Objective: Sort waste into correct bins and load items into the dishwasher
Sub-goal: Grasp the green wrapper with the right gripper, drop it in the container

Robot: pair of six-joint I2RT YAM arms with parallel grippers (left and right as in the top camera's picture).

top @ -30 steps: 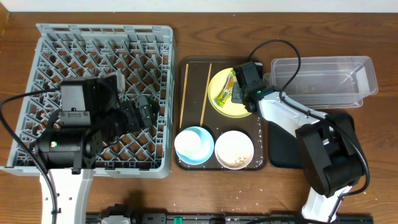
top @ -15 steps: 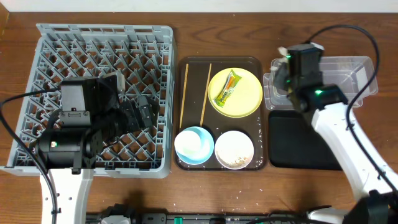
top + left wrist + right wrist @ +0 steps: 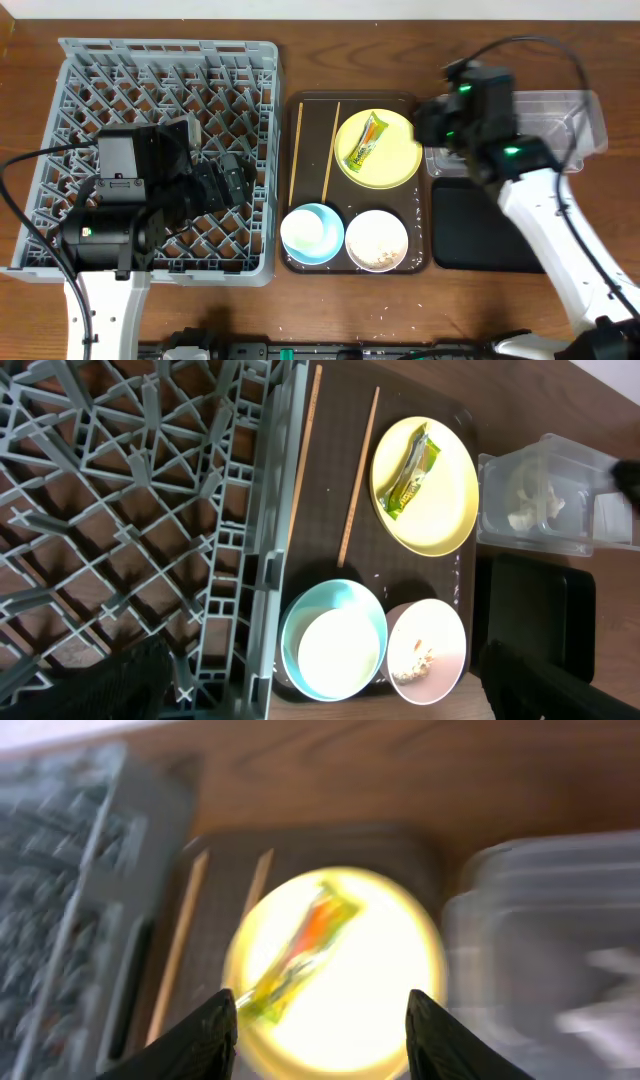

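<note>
The yellow-green wrapper (image 3: 364, 142) lies on the yellow plate (image 3: 395, 165) on the brown serving tray. My right gripper (image 3: 428, 122) hovers open between the plate's right rim and the clear tub (image 3: 560, 120), and holds nothing (image 3: 322, 1035). A crumpled white tissue (image 3: 528, 508) lies in the clear tub (image 3: 560, 460). Two chopsticks (image 3: 296, 150) lie left of the plate. In front stand the blue bowl (image 3: 312, 232) and the white bowl (image 3: 377, 240) with rice crumbs (image 3: 420, 657). My left gripper (image 3: 235, 180) hangs wide open over the grey dish rack (image 3: 170, 70).
The flat black tray (image 3: 470, 235) lies in front of the clear tub, under my right forearm. The brown serving tray (image 3: 420, 265) sits between the rack and the bins. The right arm's cable loops above the tub.
My right gripper went from the plate to the clear tub while shut. It has now opened and shifted back left toward the plate. The left arm has not moved.
</note>
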